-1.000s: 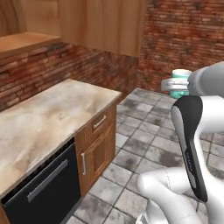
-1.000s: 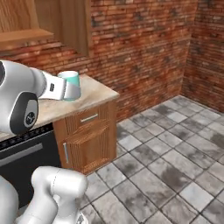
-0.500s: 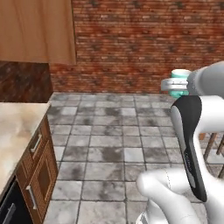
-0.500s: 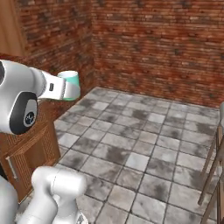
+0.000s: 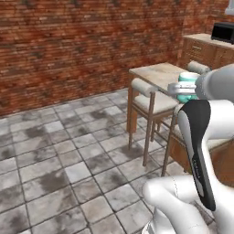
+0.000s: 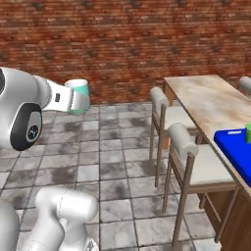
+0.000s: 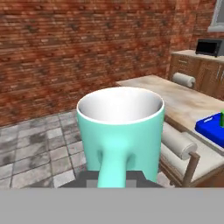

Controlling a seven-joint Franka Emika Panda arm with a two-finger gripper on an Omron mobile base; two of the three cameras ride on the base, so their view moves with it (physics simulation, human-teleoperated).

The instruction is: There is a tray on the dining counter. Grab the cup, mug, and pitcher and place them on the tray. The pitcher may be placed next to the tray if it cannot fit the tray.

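The robot's gripper [image 6: 73, 97] was pinched on the mug [image 6: 78, 96], carrying it upright in the air above the tiled floor [image 6: 117, 162], well short of the bench [image 6: 211, 100]. In the hand view the mug [image 7: 120, 131] stood directly ahead, its handle facing the camera and its whitish inside bare. In the left base view the mug [image 5: 187, 87] showed at the end of the white arm [image 5: 201, 137], in front of the bench [image 5: 157, 73].

The blue tray [image 6: 235, 149] lay on the bench's near right part, and the green cup [image 6: 248, 133] stood on it at the picture's edge. From the hand camera a corner of the tray [image 7: 212, 127] showed at the right with a sliver of the cup [image 7: 222, 117] above it.

Padded stools [image 6: 188, 157] lined the bench's floor side. A brick wall [image 6: 122, 39] closed off the room behind. Another stool's padded backrest showed at the bench's far side, and a dark microwave [image 7: 209, 47] sat on a wooden cabinet [image 7: 197, 70] beyond.
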